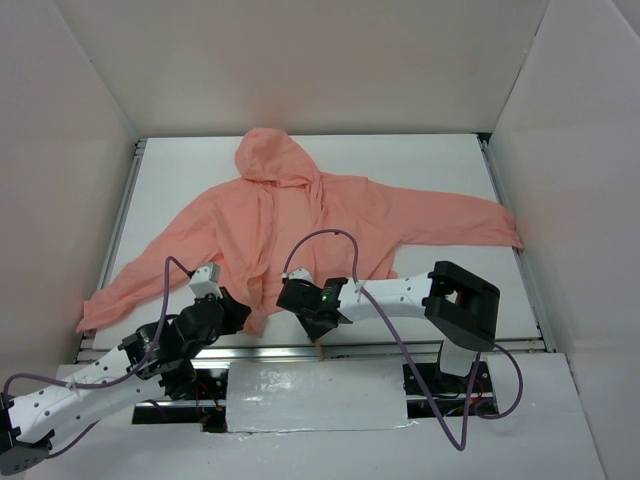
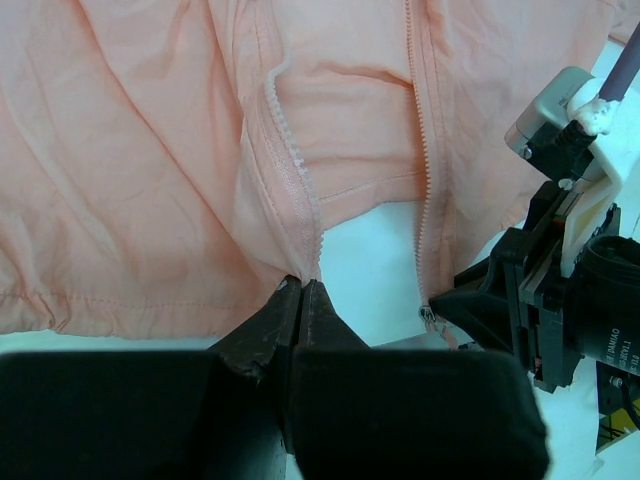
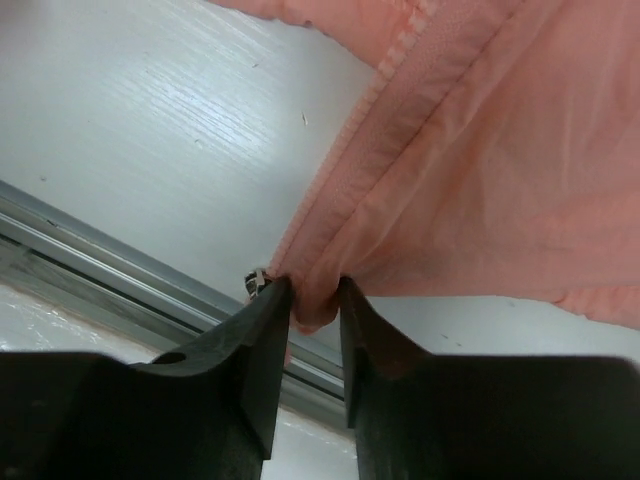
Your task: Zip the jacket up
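Observation:
The salmon-pink hooded jacket (image 1: pixel 300 215) lies spread on the white table, hood far, front open at the bottom. My left gripper (image 2: pixel 302 284) is shut on the bottom end of one zipper edge (image 2: pixel 296 165) at the hem. The other zipper edge (image 2: pixel 422 170) hangs a little to the right, its metal slider (image 2: pixel 429 313) at the bottom beside my right gripper (image 2: pixel 470 300). In the right wrist view my right gripper (image 3: pixel 312 290) is closing on a bunched fold of the jacket's bottom corner (image 3: pixel 330 290), with the slider (image 3: pixel 257 280) just by the left finger.
An aluminium rail (image 1: pixel 330 347) runs along the table's near edge right under both grippers. White enclosure walls stand on three sides. A purple cable (image 1: pixel 330 240) arcs over the jacket from the right wrist. The right arm's base (image 1: pixel 462 305) stands at the near right.

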Available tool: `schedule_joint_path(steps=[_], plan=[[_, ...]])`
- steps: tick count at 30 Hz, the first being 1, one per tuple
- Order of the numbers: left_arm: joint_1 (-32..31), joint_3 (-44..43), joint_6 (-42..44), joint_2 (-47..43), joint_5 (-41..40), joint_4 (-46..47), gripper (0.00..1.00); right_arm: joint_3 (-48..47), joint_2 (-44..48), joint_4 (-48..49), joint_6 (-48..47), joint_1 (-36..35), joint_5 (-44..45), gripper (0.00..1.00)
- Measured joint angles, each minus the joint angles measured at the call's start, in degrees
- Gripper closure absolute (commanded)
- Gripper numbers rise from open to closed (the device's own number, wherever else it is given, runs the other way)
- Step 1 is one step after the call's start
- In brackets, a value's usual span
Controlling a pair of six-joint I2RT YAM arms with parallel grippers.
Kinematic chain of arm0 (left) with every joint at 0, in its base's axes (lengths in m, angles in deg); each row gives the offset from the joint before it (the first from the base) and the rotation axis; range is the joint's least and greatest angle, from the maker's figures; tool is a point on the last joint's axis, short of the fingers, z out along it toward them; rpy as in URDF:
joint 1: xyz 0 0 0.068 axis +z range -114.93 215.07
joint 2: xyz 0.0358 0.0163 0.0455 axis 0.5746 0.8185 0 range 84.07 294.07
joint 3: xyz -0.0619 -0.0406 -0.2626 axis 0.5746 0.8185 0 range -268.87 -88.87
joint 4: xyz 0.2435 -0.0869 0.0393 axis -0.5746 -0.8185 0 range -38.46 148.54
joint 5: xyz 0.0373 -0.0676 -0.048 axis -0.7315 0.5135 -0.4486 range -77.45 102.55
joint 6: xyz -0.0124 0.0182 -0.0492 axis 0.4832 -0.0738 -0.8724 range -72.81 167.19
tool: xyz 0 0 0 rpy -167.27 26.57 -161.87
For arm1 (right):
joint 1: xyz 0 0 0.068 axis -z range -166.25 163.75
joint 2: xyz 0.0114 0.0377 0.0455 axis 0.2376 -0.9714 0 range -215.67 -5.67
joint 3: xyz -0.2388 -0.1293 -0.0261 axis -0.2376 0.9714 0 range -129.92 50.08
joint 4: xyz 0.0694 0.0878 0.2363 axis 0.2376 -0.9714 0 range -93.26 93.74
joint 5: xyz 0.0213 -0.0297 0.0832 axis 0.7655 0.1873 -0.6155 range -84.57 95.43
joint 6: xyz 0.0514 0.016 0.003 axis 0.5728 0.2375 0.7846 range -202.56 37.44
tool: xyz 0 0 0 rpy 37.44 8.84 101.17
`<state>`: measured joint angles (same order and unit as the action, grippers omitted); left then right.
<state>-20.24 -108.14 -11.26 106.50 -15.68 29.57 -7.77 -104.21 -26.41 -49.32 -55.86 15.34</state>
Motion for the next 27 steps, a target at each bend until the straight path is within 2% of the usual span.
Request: schedule_joint_path(steps=[1, 2, 3, 4, 11, 16, 20, 23, 25, 27], plan=[[0.0, 0.0, 0.0, 0.07, 0.0, 0.0, 1.0, -0.07, -0.11, 0.07, 0.0, 0.0, 0.13, 0.78], [0.0, 0.0, 0.0, 0.09, 0.0, 0.0, 1.0, -0.13, -0.26, 0.09, 0.15, 0.0, 0.26, 0.93], [0.0, 0.0, 0.02, 0.09, -0.02, 0.02, 1.0, -0.26, -0.39, 0.15, 0.15, 0.0, 0.42, 0.98], [0.0, 0.0, 0.0, 0.09, -0.02, 0.02, 1.0, -0.35, -0.57, 0.35, 0.33, 0.0, 0.37, 1.0], [0.0, 0.26, 0.0, 0.11, -0.02, 0.55, 1.0, -0.68, -0.72, 1.01, 2.12, 0.0, 1.27, 1.0], [0.0, 0.74, 0.04, 2.05, -0.44, 3.02, 1.0, -0.68, 0.66, 3.02, 4.39, 1.66, 5.16, 1.0], [0.0, 0.85, 1.16, 4.44, -1.33, 7.87, 1.0, -2.03, 7.08, 3.52, 6.73, 3.54, 13.7, 1.0], [0.04, 0.85, 2.36, 5.95, -2.51, 12.87, 1.0, -8.98, 9.44, 1.03, 8.85, 3.89, 21.51, 1.0], [0.09, 0.94, 3.85, 6.88, -3.19, 17.29, 1.0, -13.9, 9.27, 0.9, 9.46, 3.91, 23.96, 1.0], [0.13, 1.27, 5.7, 7.5, -3.34, 21.81, 1.0, -9.9, 12.11, 7.43, 8.17, 3.91, 22.36, 1.0]])
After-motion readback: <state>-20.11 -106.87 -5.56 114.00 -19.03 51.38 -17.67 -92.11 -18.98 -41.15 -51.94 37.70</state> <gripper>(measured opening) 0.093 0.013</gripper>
